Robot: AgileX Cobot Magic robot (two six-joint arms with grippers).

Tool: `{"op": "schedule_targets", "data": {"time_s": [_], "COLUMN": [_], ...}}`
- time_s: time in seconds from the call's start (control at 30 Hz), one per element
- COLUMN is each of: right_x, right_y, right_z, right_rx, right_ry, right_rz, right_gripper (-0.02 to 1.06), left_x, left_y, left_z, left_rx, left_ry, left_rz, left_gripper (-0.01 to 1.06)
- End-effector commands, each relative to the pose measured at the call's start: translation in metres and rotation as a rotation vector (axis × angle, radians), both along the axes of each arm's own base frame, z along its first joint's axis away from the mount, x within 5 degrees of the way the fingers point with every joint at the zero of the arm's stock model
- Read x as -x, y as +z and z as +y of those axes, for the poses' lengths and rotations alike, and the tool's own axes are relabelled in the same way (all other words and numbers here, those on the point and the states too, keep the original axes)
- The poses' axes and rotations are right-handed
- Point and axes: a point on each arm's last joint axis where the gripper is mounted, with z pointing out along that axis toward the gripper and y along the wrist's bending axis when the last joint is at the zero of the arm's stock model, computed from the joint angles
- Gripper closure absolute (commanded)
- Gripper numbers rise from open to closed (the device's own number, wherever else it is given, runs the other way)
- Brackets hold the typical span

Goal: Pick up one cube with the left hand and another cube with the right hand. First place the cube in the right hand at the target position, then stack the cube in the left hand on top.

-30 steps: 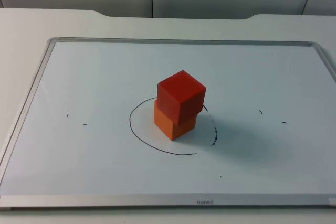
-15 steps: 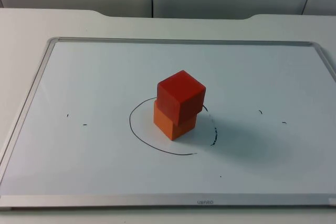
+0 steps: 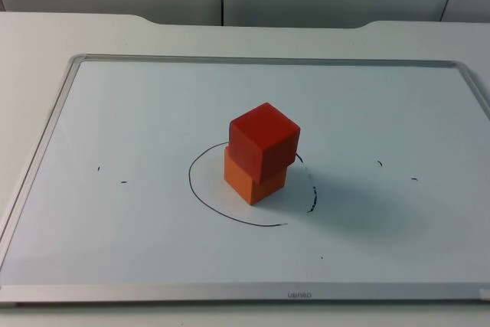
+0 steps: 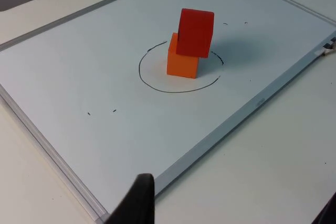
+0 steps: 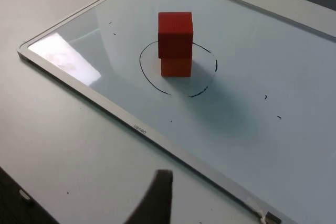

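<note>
The red cube [image 3: 264,142] sits on top of the orange cube [image 3: 253,181], turned a little and overhanging it toward three o'clock in the top view, and the pair stands inside the hand-drawn black circle [image 3: 200,194] at the middle of the whiteboard [image 3: 153,97], nearer the ring's twelve o'clock side. The whiteboard lies flat on the white table [image 3: 46,32], with small black pen ticks at about nine and three o'clock of the stack. The left gripper [image 4: 231,219] waits off the board's edge, holding nothing, well apart from the cubes; its jaws stand wide. The right gripper [image 5: 157,198] hangs over the bare table beyond the board's frame, touching nothing; how far its jaws are spread cannot be told.
</note>
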Motion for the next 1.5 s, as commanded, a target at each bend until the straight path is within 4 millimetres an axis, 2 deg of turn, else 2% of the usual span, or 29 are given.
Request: {"op": "schedule_targets", "data": {"time_s": [0.0, 0.07, 0.87, 1.0, 1.47], "right_x": [-0.0009, -0.0009, -0.0015, -0.0010, 0.0019], "right_y": [-0.0003, -0.0003, -0.0002, -0.0002, -0.0002], "right_z": [0.0002, 0.0002, -0.0006, -0.0005, 0.0013], "right_rx": [-0.001, -0.001, -0.007, -0.007, -0.004], "right_ry": [0.002, 0.002, -0.019, -0.082, -0.518], "right_rz": [-0.014, -0.014, -0.010, -0.010, -0.012], "right_gripper": [0.08, 0.00, 0.00, 0.00, 0.00], "left_x": [0.0000, 0.0000, 0.0000, 0.0000, 0.0000], "left_y": [0.0004, 0.0004, 0.0004, 0.0004, 0.0004], "left_z": [0.0000, 0.0000, 0.0000, 0.0000, 0.0000], "left_rx": [0.010, 0.010, 0.010, 0.010, 0.010], "left_ry": [-0.007, -0.007, -0.007, -0.007, -0.007], "left_rz": [-0.009, -0.009, -0.009, -0.009, -0.009], "left_gripper": [0.00, 0.00, 0.00, 0.00, 0.00]}}
